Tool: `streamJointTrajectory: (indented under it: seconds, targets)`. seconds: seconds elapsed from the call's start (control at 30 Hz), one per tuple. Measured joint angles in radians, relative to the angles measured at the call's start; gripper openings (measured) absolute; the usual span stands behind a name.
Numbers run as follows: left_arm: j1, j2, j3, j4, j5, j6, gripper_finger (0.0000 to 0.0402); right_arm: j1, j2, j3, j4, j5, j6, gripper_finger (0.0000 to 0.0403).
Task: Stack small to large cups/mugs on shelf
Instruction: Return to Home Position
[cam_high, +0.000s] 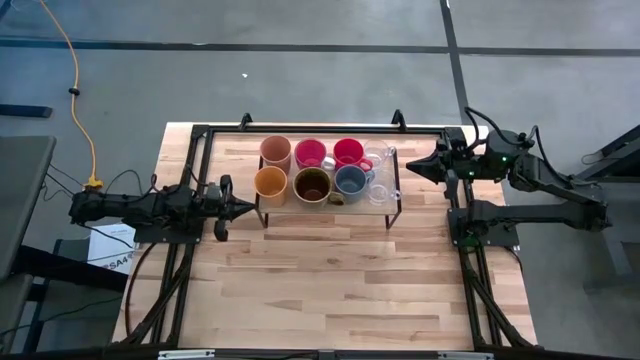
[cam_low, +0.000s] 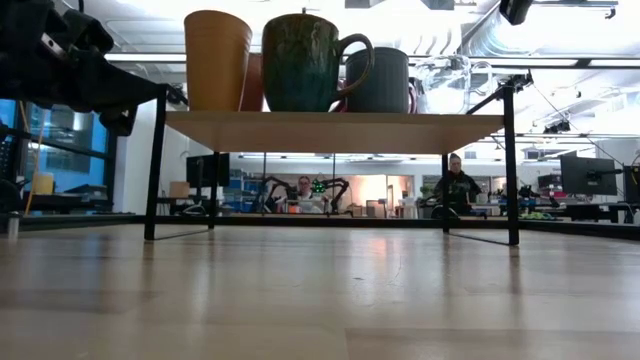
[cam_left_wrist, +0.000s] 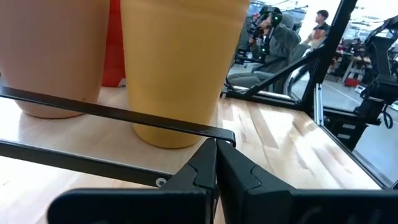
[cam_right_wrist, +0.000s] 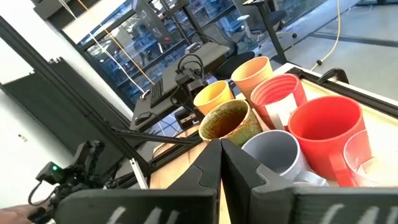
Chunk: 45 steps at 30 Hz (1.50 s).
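Note:
Eight cups stand on the shelf (cam_high: 330, 207) in two rows. The far row is the peach tumbler (cam_high: 275, 150), a pink cup (cam_high: 310, 152), a red cup (cam_high: 348, 152) and a clear glass (cam_high: 378, 157). The near row is the orange-yellow cup (cam_high: 270, 184), the dark-brown mug (cam_high: 312, 185), the grey-blue mug (cam_high: 350, 181) and a clear glass (cam_high: 382, 190). My left gripper (cam_high: 250, 208) is shut, its tips at the shelf's near left corner (cam_left_wrist: 227, 134). My right gripper (cam_high: 410, 167) is shut, just right of the shelf's right edge, pointing at the cups (cam_right_wrist: 277, 152). My left gripper's shut fingertips (cam_left_wrist: 211, 155) come level from the table's left and lie right against the black frame bar at the shelf's near left corner (cam_left_wrist: 186, 129); I cannot tell whether they touch it. My right gripper touches nothing.
The shelf stands on thin black legs (cam_low: 153, 165) at the far middle of the wooden table (cam_high: 330, 290), with open tabletop toward the near edge. Black rails run along the table's left and right sides. People sit in the room beyond (cam_low: 457, 180).

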Motion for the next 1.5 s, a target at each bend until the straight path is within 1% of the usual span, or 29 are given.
streamJointTrajectory:
  seconds: [0.13,0.27,0.4,0.5,0.67,0.8,0.93,1.03,1.13,1.2,1.27,1.3,1.4,1.5]
  targets:
    - [0.0,0.0,0.0,0.0,0.0,0.005,0.0001,0.0,-0.002,0.0,-0.002,-0.001,-0.036,0.0]
    - [0.0,0.0,0.001,0.0,0.0,0.005,0.0,0.0,-0.037,-0.001,-0.044,-0.001,-0.065,0.0]
    - [0.0,0.0,0.001,-0.001,0.0,0.005,0.0001,0.0,-0.133,-0.045,-0.064,0.01,-0.118,0.0]
    - [0.0,0.0,0.001,-0.001,0.0,0.005,0.0001,0.0,-0.238,-0.128,-0.011,0.015,-0.133,0.0]
    - [0.0,0.0,0.001,-0.001,0.001,0.005,0.0,0.0,-0.409,-0.349,0.174,0.015,-0.091,0.0]
    - [0.0,0.0,0.001,-0.001,0.001,0.006,0.0001,0.0,-0.491,-0.517,0.372,0.014,-0.072,0.0]
    - [0.0,0.0,0.001,-0.001,0.001,0.006,0.0001,0.0,-0.535,-0.646,0.537,0.011,-0.06,0.0]
    - [0.0,0.0,0.001,-0.001,0.001,0.006,0.0001,0.005,-0.549,-0.741,0.689,-0.028,0.024,0.0]
    - [0.0,0.0,0.001,-0.001,0.001,0.006,0.0001,0.044,-0.55,-0.828,0.867,-0.048,0.094,0.0]
    - [0.0,0.0,0.001,-0.001,0.001,0.006,0.0001,0.086,-0.55,-0.861,0.951,-0.043,0.107,0.0]
    - [0.0,0.0,0.001,-0.001,0.001,0.006,0.0,0.128,-0.55,-0.868,0.961,-0.034,0.101,0.0]
    - [0.0,0.0,0.001,-0.001,0.001,0.006,0.0,0.147,-0.55,-0.865,0.939,-0.021,0.086,0.0]
    - [0.0,0.0,0.001,-0.001,0.001,0.006,0.0001,0.189,-0.55,-0.835,0.813,0.023,0.02,0.0]
    - [0.0,0.0,0.001,-0.001,0.002,0.006,0.0,0.195,-0.55,-0.812,0.687,0.057,-0.043,0.0]
